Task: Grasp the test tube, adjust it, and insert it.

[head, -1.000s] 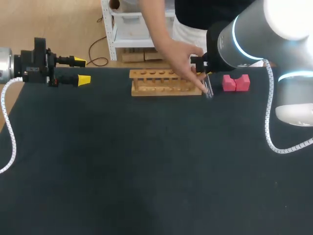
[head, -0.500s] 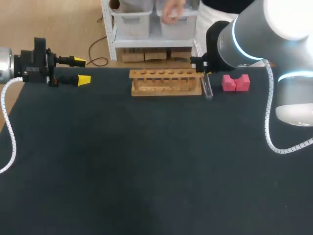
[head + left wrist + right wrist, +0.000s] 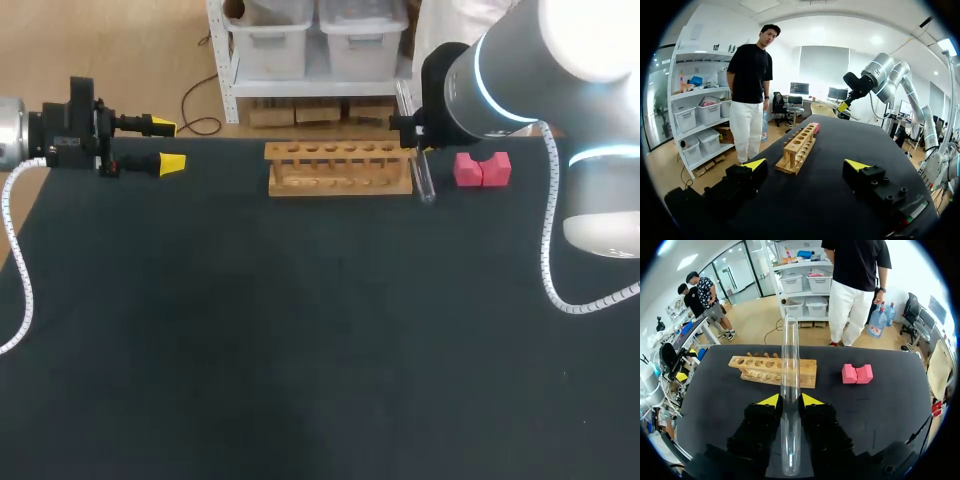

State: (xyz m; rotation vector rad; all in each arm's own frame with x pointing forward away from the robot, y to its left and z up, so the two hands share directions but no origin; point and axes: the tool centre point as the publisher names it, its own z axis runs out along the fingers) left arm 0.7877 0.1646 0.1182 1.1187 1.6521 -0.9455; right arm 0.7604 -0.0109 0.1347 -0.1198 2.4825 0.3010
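Grasp complete, adjustment and insertion pending. The right end effector (image 3: 790,401) is closed on the clear glass test tube (image 3: 790,370), both yellow-tipped fingers pressing its sides. The tube runs lengthwise between them and projects well ahead of the tips. In the head view the tube (image 3: 425,185) hangs above the dark bench (image 3: 300,350), just beside the right end of the light wooden rack with its row of round holes (image 3: 340,168). It lies between that rack and the pink notched block (image 3: 483,168) and is not yet in any hole. The left end effector (image 3: 168,145) stands well apart at the bench's far left corner, its 2 fingers spread wide and holding nothing. The next move, as judged here, calls for bringing the tube upright with its closed end down, centring it over 1 hole, then lowering it straight. Which end is the closed one cannot be told from these views. Compared with 1.0 s ago, a person's hand that reached over the rack's right end, close to the tube, has gone from the bench. Both arms, the rack and the block keep their places.
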